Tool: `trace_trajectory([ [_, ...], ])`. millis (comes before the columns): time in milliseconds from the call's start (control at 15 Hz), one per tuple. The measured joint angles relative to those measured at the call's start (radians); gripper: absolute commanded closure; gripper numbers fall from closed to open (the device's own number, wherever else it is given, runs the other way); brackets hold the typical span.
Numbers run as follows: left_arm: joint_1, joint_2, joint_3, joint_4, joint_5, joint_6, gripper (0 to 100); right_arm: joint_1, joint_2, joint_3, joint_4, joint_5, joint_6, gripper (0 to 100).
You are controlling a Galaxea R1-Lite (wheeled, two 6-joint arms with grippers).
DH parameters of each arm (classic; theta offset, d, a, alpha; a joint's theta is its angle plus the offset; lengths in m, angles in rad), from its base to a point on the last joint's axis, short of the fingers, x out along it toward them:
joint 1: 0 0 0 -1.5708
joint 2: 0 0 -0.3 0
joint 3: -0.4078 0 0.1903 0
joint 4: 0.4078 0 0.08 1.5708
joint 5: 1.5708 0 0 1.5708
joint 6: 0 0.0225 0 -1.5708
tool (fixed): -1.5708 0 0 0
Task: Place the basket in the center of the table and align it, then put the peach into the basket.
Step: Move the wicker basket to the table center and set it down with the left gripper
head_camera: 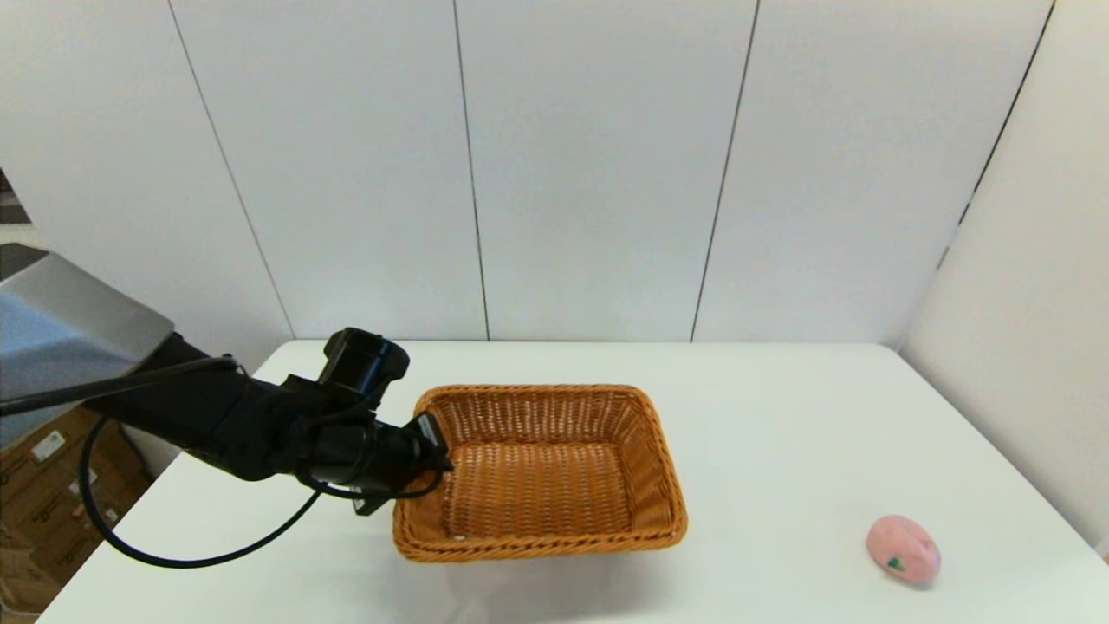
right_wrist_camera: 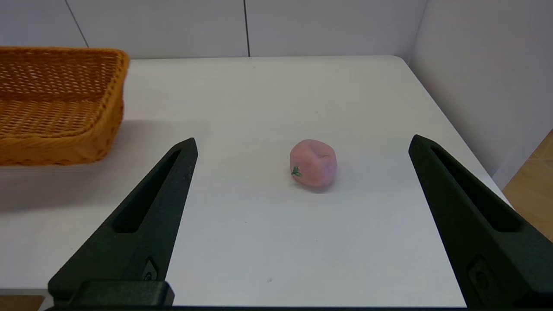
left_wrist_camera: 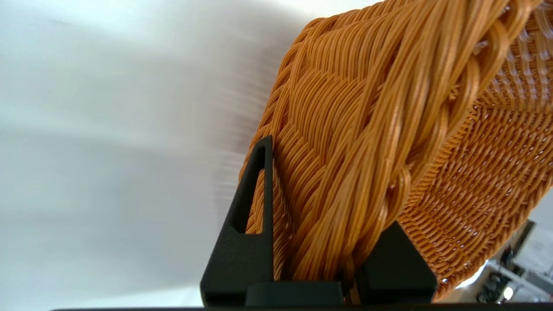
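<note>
We see the basket (head_camera: 541,472) near the middle of the white table (head_camera: 780,416), a little toward our left, its long sides running roughly across our view and its inside bare of anything. Its near edge casts a soft shadow onto the tabletop, and in the right wrist view there is a pale band of shadow beneath the basket (right_wrist_camera: 56,103) too, so it may be raised a little on that side (we cannot tell for sure whether its base is resting flat). The left gripper (head_camera: 431,451) is clamped on the braided rim of the basket's left short side; in the left wrist view the basket (left_wrist_camera: 367,129) fills most of the picture, and the thick braid runs down between the two black fingers (left_wrist_camera: 242,246), one pressed against the outer wall and the other on the inner side. The peach (head_camera: 903,549) lies well apart from the basket, on the table's right side near the front edge, its small green leaf mark facing us. The right gripper (right_wrist_camera: 302,151) is out of the head view; in its own wrist view its fingers (right_wrist_camera: 142,224) are spread wide above the table, with the peach (right_wrist_camera: 313,163) lying on the surface between them and farther out, untouched.
</note>
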Motion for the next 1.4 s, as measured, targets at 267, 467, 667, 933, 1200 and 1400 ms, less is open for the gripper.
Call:
trace_trajectory([
  [267,-0.074,0.03,-0.044,0.001,-0.024,-0.053,100,0.0,0.0,0.0,0.0,0.0,0.0,0],
  [467,-0.13,0.035,-0.058,0.0,-0.028,-0.082,100,0.0,0.0,0.0,0.0,0.0,0.0,0],
  [667,-0.153,0.053,-0.055,0.0,-0.032,-0.084,100,0.0,0.0,0.0,0.0,0.0,0.0,0],
  [933,-0.152,0.062,-0.051,0.001,-0.021,-0.087,100,0.0,0.0,0.0,0.0,0.0,0.0,0],
  [1200,-0.144,0.064,-0.041,0.002,0.0,-0.108,100,0.0,0.0,0.0,0.0,0.0,0.0,0],
  [1400,-0.144,0.062,-0.027,0.001,0.016,-0.114,100,0.0,0.0,0.0,0.0,0.0,0.0,0],
])
